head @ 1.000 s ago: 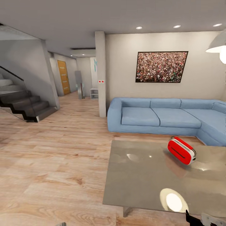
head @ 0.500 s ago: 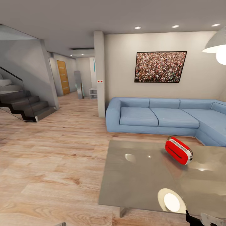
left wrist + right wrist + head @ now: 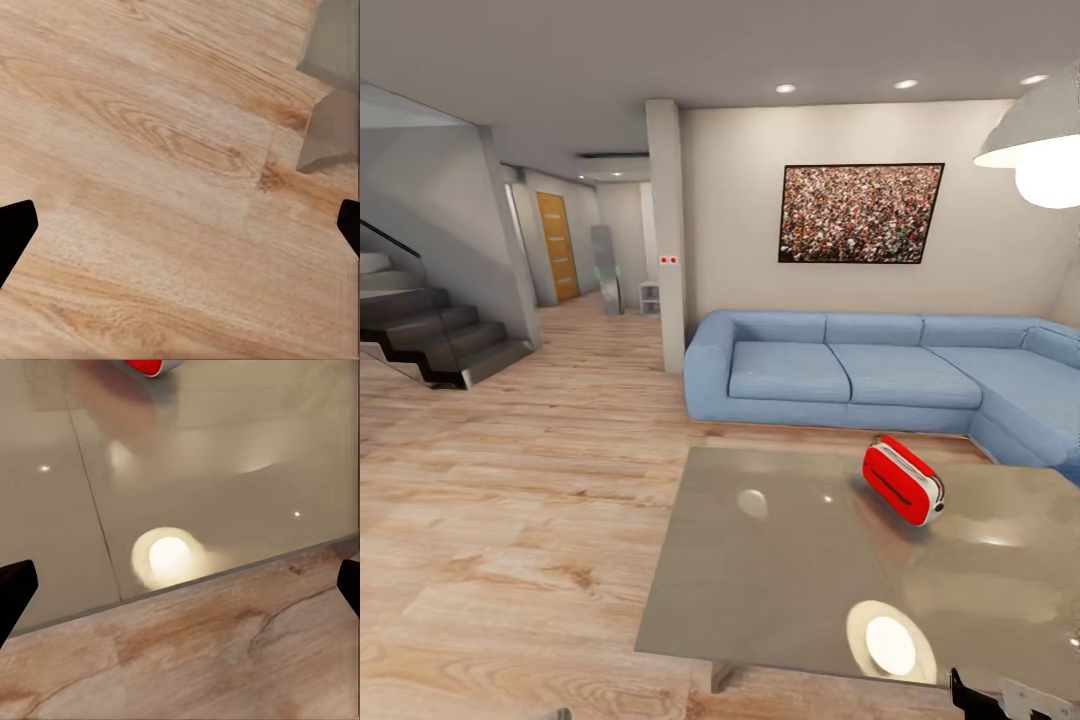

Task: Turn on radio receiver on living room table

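The radio receiver (image 3: pixel 901 480), red with a white edge, stands tilted on the far right part of the low glossy grey table (image 3: pixel 760 590) in the head view, in front of the blue sofa. My right gripper (image 3: pixel 180 589) hangs open over the table's near edge, its dark fingertips (image 3: pixel 15 589) wide apart; a red sliver of the radio (image 3: pixel 150 366) shows well beyond it. My left gripper (image 3: pixel 180 229) is open above the plank floor, beside a grey table leg (image 3: pixel 330 135). Nothing is held.
A long blue corner sofa (image 3: pixel 840 375) runs behind the table under a framed crowd photo (image 3: pixel 860 213). A white pendant lamp (image 3: pixel 1035 150) hangs at the upper right. A pillar (image 3: pixel 667 235), dark stairs (image 3: pixel 435 335) and a hallway lie to the left across wood floor (image 3: pixel 510 500).
The whole head view has shifted: the table, radio and sofa slid leftward in the picture and the lamp looms larger, so the camera moved. The radio has not moved on the table.
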